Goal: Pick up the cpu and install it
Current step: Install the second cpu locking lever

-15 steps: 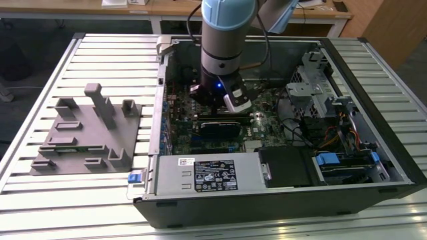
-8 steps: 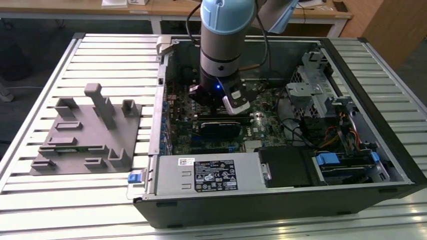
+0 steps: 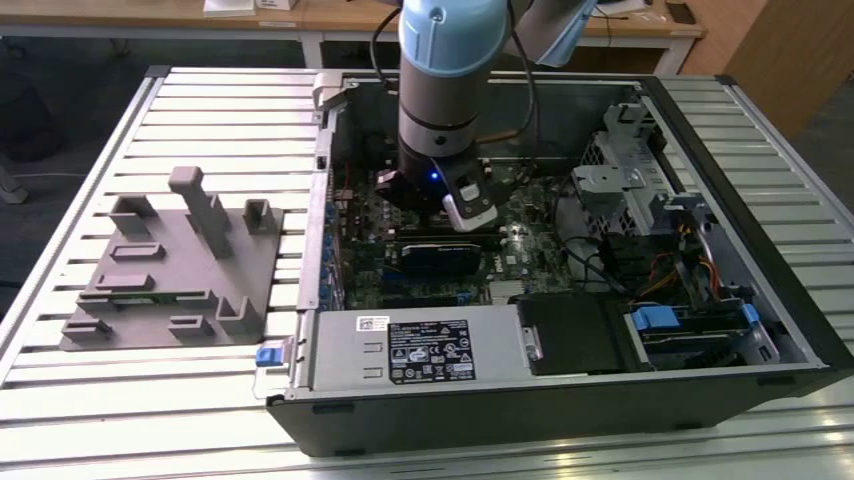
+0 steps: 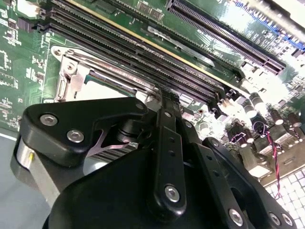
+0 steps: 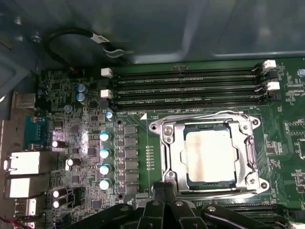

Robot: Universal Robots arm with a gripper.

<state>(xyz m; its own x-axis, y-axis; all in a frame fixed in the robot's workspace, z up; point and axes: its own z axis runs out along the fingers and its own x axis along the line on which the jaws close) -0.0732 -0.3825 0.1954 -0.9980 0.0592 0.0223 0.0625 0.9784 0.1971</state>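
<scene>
The cpu (image 5: pixel 209 155), a pale silvery square chip, lies flat inside the motherboard's metal-framed socket (image 5: pixel 167 143); the frame is closed down around it. In the second wrist view a pale strip of the cpu (image 4: pixel 102 88) shows within the socket frame (image 4: pixel 71 76). My gripper (image 5: pixel 164 187) hangs low over the board just beside one edge of the socket, shut with nothing held. The second wrist view shows the gripper (image 4: pixel 169 93) tip close to the socket's corner. From the exterior view, the gripper (image 3: pixel 447 215) is down inside the open computer case.
Black memory slots (image 5: pixel 186 88) run along the socket's far side. Blue-topped capacitors (image 5: pixel 105 152) and rear ports (image 5: pixel 24 162) stand beside it. The case wall (image 3: pixel 747 330), drive bays (image 3: pixel 667 200) and power supply (image 3: pixel 414 345) hem the arm in. A grey fixture (image 3: pixel 174 260) sits on the exterior view's left.
</scene>
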